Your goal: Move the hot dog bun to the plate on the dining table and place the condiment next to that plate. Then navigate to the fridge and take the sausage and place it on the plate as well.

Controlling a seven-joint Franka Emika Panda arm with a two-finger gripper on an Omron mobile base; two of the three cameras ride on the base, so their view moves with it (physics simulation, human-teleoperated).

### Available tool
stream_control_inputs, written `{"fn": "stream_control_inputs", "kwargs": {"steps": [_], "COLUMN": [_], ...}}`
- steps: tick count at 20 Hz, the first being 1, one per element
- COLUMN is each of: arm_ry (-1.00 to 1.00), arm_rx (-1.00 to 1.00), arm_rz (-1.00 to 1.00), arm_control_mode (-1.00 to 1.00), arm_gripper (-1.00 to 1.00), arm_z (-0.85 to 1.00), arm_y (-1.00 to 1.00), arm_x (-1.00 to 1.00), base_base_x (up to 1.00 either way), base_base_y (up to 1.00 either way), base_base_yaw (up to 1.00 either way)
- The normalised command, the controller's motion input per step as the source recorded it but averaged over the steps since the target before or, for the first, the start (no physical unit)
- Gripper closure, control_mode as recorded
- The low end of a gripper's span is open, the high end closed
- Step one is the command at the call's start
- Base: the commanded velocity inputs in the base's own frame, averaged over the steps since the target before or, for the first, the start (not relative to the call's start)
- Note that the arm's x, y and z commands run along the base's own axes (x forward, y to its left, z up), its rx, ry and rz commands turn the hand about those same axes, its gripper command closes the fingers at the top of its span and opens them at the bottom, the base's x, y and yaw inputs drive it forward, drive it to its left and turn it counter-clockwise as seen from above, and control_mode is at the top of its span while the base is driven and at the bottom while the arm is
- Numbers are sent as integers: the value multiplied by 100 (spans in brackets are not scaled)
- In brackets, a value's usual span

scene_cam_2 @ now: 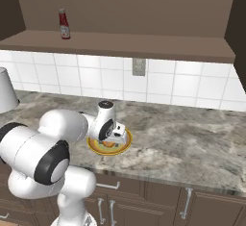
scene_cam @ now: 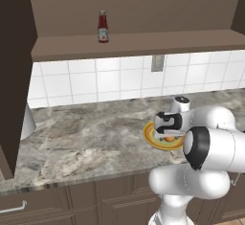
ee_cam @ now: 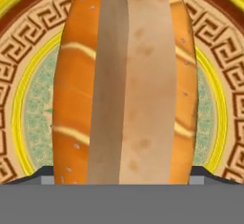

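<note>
1. The gripper (scene_cam: pixel 168 134) hangs low over the yellow plate (scene_cam: pixel 152 139) on the marble counter (scene_cam: pixel 86 138).
2. The hot dog bun (ee_cam: pixel 125 82) lies on that plate between the fingertips (ee_cam: pixel 44 173), at six o'clock; fingers spread, whether touching I cannot tell.
3. The condiment (scene_cam: pixel 103 27) stands on the shelf (scene_cam: pixel 143 42), at eleven o'clock.

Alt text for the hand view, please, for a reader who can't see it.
Close-up from the hand camera: an orange-tan hot dog bun, split lengthwise, lies on a yellow plate with a brown key-pattern ring and greenish centre. The dark tips of the fingers flank the bun's near end.
</note>
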Motion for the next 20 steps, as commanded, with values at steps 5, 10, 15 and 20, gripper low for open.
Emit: {"fn": "stream_control_inputs", "kwargs": {"steps": [5,10,15,20], "arm_ry": [-2,-12,-4,0], "arm_rx": [1,0,0,0], "arm_rz": [0,1,1,0], "arm_control_mode": [-100,-100,-100,-100], "arm_gripper": [100,100,100,100], "arm_z": [2,47,95,99], "arm_y": [0,0,0,5], "arm_x": [4,-49,-81,-73], "base_base_x": [0,0,0,0], "base_base_y": [0,0,0,0], "base_base_yaw": [0,0,0,0]}}
